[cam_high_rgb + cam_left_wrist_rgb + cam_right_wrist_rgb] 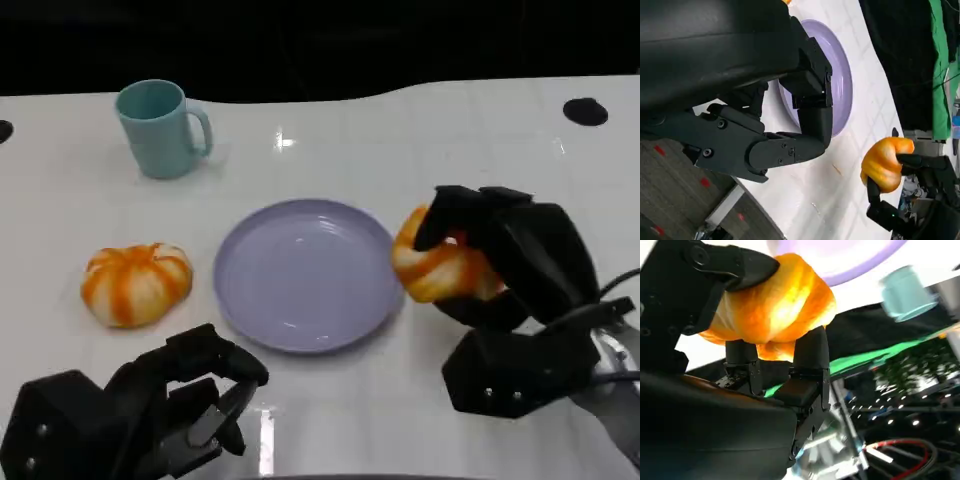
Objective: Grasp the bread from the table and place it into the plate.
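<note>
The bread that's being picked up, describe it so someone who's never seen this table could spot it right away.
Start at the round lilac plate in the middle of the white table. Just off the plate's right rim, the robot's right hand holds a glossy orange-and-white bread roll in its black fingers. The similar striped orange bun left of the plate lies untouched on the table.

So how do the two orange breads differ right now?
The bread in the right hand is gripped by the right hand, beside the plate's right rim; the bread on the table lies free, left of the plate. The held one is partly covered by fingers; the other shows whole. Both are orange with pale stripes.
</note>
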Motion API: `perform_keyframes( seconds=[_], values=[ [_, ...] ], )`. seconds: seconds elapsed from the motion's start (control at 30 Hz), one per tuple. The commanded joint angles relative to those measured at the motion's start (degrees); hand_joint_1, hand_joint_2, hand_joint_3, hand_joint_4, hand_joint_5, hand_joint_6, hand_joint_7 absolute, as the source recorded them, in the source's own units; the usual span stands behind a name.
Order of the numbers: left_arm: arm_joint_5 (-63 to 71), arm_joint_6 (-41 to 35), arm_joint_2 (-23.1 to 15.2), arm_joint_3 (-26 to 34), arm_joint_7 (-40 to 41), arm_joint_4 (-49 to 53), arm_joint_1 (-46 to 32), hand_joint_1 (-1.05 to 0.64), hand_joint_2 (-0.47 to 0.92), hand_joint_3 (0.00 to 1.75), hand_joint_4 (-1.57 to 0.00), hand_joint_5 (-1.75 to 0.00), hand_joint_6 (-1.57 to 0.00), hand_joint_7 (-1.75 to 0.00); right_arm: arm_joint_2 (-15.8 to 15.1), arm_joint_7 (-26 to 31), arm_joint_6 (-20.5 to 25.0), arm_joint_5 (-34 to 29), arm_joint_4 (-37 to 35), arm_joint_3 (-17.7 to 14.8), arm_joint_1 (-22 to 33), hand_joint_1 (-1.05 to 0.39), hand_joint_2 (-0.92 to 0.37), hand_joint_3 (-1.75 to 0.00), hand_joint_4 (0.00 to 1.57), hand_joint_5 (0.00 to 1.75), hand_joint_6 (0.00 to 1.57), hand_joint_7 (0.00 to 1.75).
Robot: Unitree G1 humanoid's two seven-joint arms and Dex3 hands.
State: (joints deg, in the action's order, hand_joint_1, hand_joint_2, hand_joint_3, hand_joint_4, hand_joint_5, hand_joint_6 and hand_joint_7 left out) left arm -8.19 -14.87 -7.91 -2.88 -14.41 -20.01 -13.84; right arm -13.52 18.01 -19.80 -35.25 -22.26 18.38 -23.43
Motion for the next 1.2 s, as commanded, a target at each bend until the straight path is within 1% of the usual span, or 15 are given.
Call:
perform_keyframes(
  seconds=[0.03,0.13,0.37,0.53,0.7,0.8,0.83,0.87,0.9,0.93,0.97,1.0,1.07,1.13,1.2],
  values=[
    [0.37,-0.37,-0.38,0.20,0.56,-0.41,-0.09,-0.39,0.92,0.50,-0.66,-1.75,-0.61,-1.35,2.53,-2.07,-2.03,2.24,-2.98,0.48,-3.63,-0.05,-0.20,-1.46,1.03,1.75,0.76,1.75],
    [0.48,0.08,-0.47,0.17,0.34,-0.26,-0.10,-0.39,0.92,0.50,-0.67,-1.75,-0.61,-1.35,4.64,-3.01,-1.58,2.20,-5.28,1.13,-5.57,-0.07,-0.20,-1.47,1.03,1.75,0.76,1.75],
    [0.76,0.62,-0.54,-0.12,0.09,0.44,-0.04,-0.39,0.92,0.50,-0.65,-1.75,-0.60,-1.36,8.71,-1.87,-4.43,1.76,-14.38,2.73,-11.23,-0.10,-0.21,-1.49,1.02,1.75,0.76,1.75],
    [1.03,0.94,-0.72,-0.15,0.11,0.33,-0.28,-0.39,0.92,0.51,-0.66,-1.75,-0.60,-1.37,12.71,-0.39,-3.73,1.32,-22.79,3.91,-16.56,-0.12,-0.24,-1.44,0.97,1.75,0.74,1.75],
    [0.48,1.21,-0.37,-0.14,0.00,0.14,-0.81,-0.38,0.92,0.51,-0.66,-1.75,-0.60,-1.37,15.34,0.91,-3.72,1.38,-29.36,4.41,-20.16,-0.14,-0.25,-1.39,0.94,1.75,0.71,1.75],
    [0.78,0.69,-0.45,-0.28,0.29,-0.38,-0.95,-0.38,0.92,0.51,-0.66,-1.75,-0.60,-1.37,16.47,0.08,-2.91,2.08,-31.32,4.07,-21.37,-0.15,-0.26,-1.38,0.94,1.75,0.71,1.75],
    [0.93,0.69,-0.48,-0.33,0.37,-0.40,-1.00,-0.39,0.92,0.51,-0.66,-1.75,-0.60,-1.37,16.98,-0.84,-2.68,2.85,-31.82,3.69,-21.63,-0.15,-0.28,-1.33,0.92,1.75,0.74,1.47],
    [1.02,0.72,-0.49,-0.35,0.42,-0.39,-1.02,-0.39,0.92,0.51,-0.66,-1.75,-0.60,-1.37,17.31,-1.46,-2.58,3.43,-32.20,3.45,-21.82,-0.15,-0.36,-1.13,0.84,1.72,0.81,1.05],
    [0.87,1.01,-0.47,-0.30,0.24,-0.25,-1.04,-0.39,0.92,0.51,-0.66,-1.75,-0.60,-1.37,17.66,-3.04,-2.03,4.33,-32.25,3.16,-21.91,-0.16,-0.40,-1.03,0.81,1.71,0.87,0.85],
    [0.70,1.18,-0.44,-0.25,0.09,-0.17,-1.04,-0.39,0.92,0.51,-0.66,-1.75,-0.60,-1.37,17.77,-4.81,-1.11,4.85,-32.03,3.16,-22.02,-0.18,-0.46,-0.93,0.72,1.62,0.82,0.67],
    [0.58,1.30,-0.42,-0.22,-0.01,-0.12,-1.04,-0.39,0.92,0.51,-0.66,-1.75,-0.60,-1.37,17.78,-6.09,-0.38,5.18,-31.78,3.23,-22.09,-0.23,-0.56,-0.76,0.55,1.34,0.74,0.45],
    [0.60,1.28,-0.40,-0.25,0.02,-0.17,-1.03,-0.39,0.92,0.51,-0.66,-1.75,-0.60,-1.37,17.41,-7.84,0.18,5.03,-31.19,3.75,-22.15,-0.27,-0.63,-0.64,0.44,1.16,0.69,0.31],
    [0.79,1.04,-0.37,-0.38,0.24,-0.37,-1.02,-0.39,0.92,0.51,-0.66,-1.75,-0.60,-1.37,16.61,-10.46,1.20,4.30,-29.95,4.77,-22.16,-0.36,-0.78,-0.40,0.22,0.65,0.53,0.09],
    [1.08,1.00,-0.32,-0.53,0.47,-0.41,-0.93,-0.39,0.92,0.51,-0.66,-1.75,-0.60,-1.37,15.59,-13.58,2.66,3.48,-28.19,5.83,-21.95,-0.46,-0.88,-0.27,0.08,0.46,0.40,0.02],
    [1.42,0.89,-0.42,-0.65,0.66,-0.56,-0.84,-0.39,0.92,0.51,-0.66,-1.75,-0.60,-1.37,14.56,-16.87,4.08,3.18,-26.05,6.59,-21.35,-0.54,-0.91,-0.26,0.02,0.38,0.32,0.00]
  ],
)
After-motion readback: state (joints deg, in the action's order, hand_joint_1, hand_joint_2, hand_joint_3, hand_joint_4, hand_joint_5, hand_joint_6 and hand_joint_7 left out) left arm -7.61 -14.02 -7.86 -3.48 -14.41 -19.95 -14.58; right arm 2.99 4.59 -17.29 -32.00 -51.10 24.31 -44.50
